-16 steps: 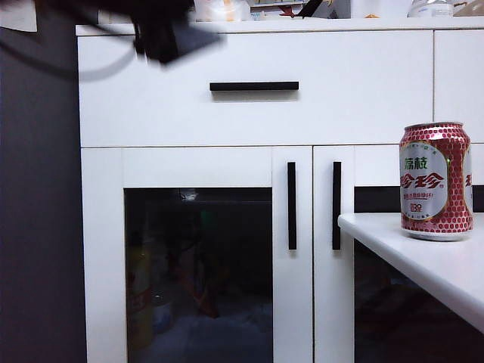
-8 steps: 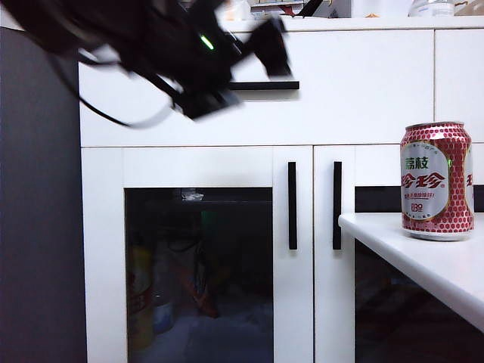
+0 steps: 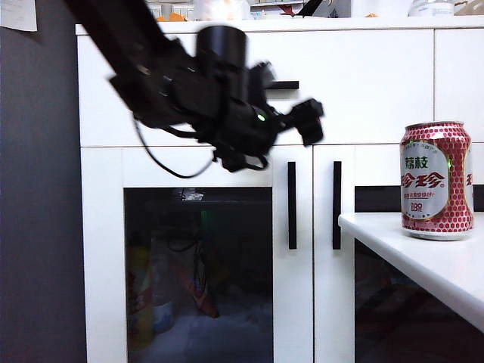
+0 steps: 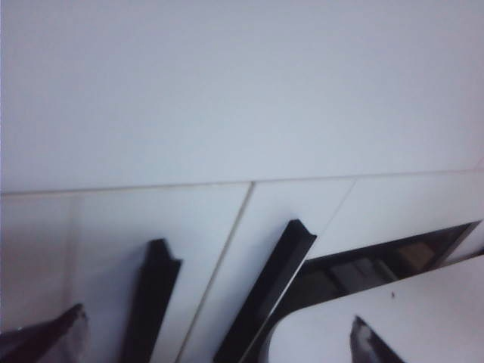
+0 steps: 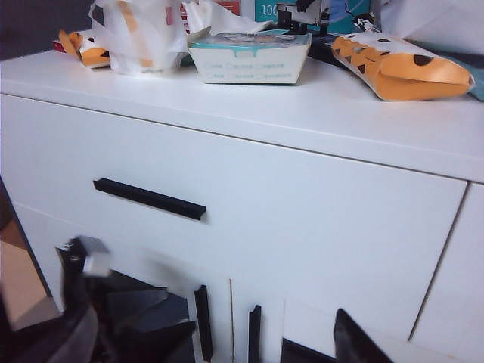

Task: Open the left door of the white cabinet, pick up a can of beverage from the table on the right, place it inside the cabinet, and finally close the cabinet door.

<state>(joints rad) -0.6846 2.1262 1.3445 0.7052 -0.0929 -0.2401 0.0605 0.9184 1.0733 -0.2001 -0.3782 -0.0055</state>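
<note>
The white cabinet [image 3: 363, 83] fills the exterior view. Its left door [image 3: 198, 170] is closed, with dark glass and a vertical black handle [image 3: 291, 206]. My left gripper [image 3: 295, 106] hangs open in front of the drawer front, just above that handle. In the left wrist view the left gripper [image 4: 208, 344] is empty and faces the left door's handle [image 4: 155, 302]. The red can of beverage [image 3: 436, 180] stands upright on the white table [image 3: 423, 261] at the right. My right gripper [image 5: 212, 348] is open and empty, well back from the cabinet, and is out of the exterior view.
The right door's handle [image 3: 336, 206] stands beside the left one. The drawer's horizontal handle [image 5: 149, 198] is partly covered by the left arm [image 3: 174, 83]. A plastic bag [image 5: 140, 34], a box [image 5: 249, 57] and an orange packet [image 5: 397, 68] lie on the cabinet top. Bottles show behind the glass [image 3: 144, 299].
The left arm has swung down and to the right across the drawer front, and its gripper now sits just above the door handles. The can has not moved.
</note>
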